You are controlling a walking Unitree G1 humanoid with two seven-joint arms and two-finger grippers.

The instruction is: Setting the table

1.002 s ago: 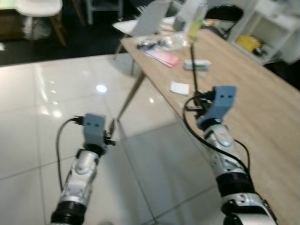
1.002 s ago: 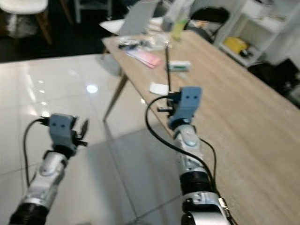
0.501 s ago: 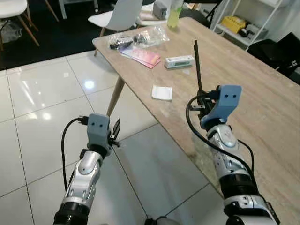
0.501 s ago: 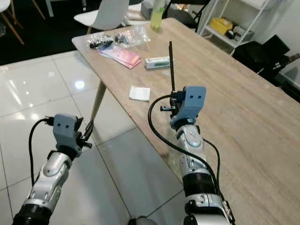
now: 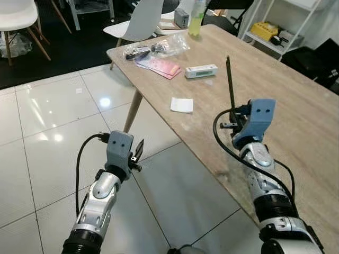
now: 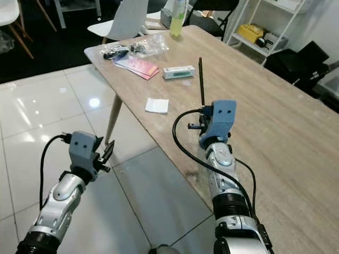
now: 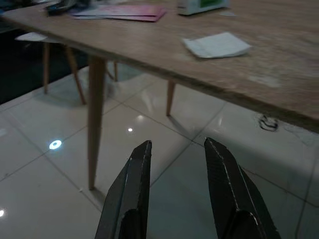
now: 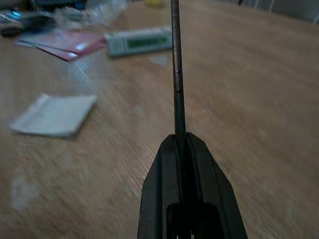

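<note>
My right gripper [image 8: 180, 142] is shut on a thin black stick [image 8: 176, 64], like a chopstick. The stick [image 5: 230, 82] points up and away over the light wooden table [image 5: 296, 90]. A white folded napkin [image 5: 181, 105] lies on the table just beyond and to the left of the stick. My left gripper [image 7: 178, 144] is open and holds nothing. It hangs over the tiled floor, left of the table and below its edge, with its fingers [image 5: 139, 148] aimed toward a table leg [image 7: 95, 119].
At the table's far end lie pink booklets [image 5: 161, 66], a green-and-white box [image 5: 201, 70], a clear bag of dark items [image 5: 159, 46] and a yellow-green bottle [image 5: 196, 13]. A white chair [image 5: 140, 18] stands behind that end. White shelves [image 5: 265, 26] stand at the back right.
The whole view has shifted and sharpened, so the camera moved. Both arms keep about the same pose, and the right gripper still holds the stick.
</note>
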